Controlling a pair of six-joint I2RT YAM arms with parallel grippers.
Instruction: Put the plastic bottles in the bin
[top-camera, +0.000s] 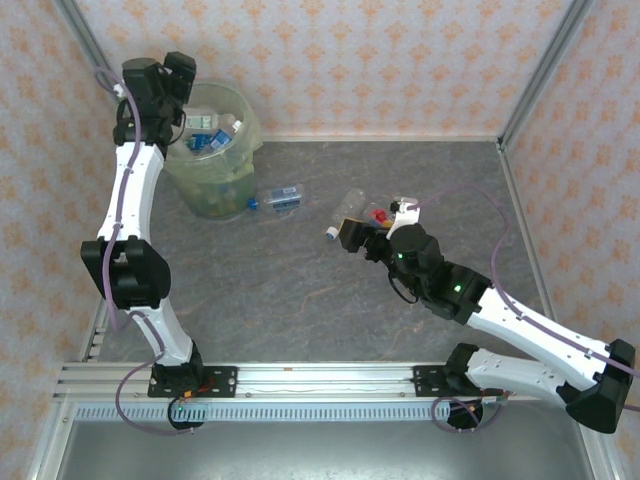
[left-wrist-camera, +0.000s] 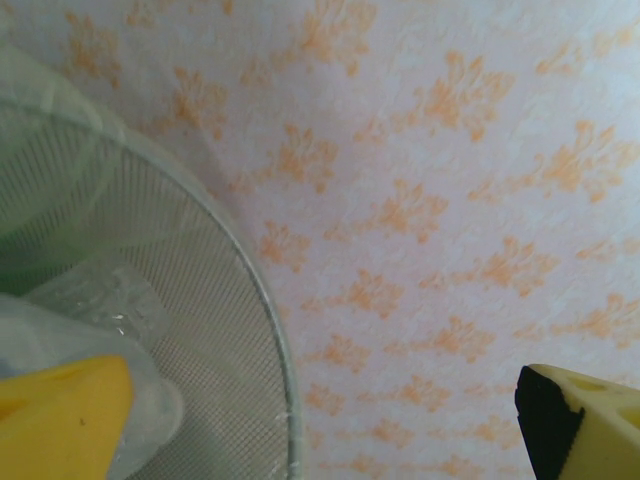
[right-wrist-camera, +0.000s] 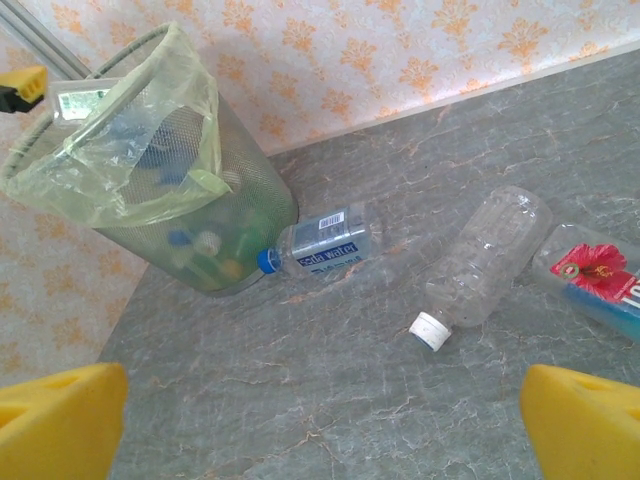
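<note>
At the far left, the left claw (left-wrist-camera: 320, 425) hangs over the rim of the one bin (top-camera: 212, 160). Its yellow fingers (left-wrist-camera: 60, 415) are spread wide, with nothing between them. The bin stands at the back left of the bench (top-camera: 300, 300), lined with a thin bag. It holds a heap of bottles (top-camera: 207, 135); through the bag I cannot count them surely, perhaps half a dozen. Three more bottles lie on their sides on the bench. The blue-capped bottle (right-wrist-camera: 320, 245) is just beside the bin's foot, its cap pointing at it. Further right lies the clear white-capped bottle (right-wrist-camera: 480, 265), with the flower-label bottle (right-wrist-camera: 595, 280) just beside it. The right claw (right-wrist-camera: 320, 430) hovers on the near side of these last two, opened as wide as the left, gripping and touching nothing.
</note>
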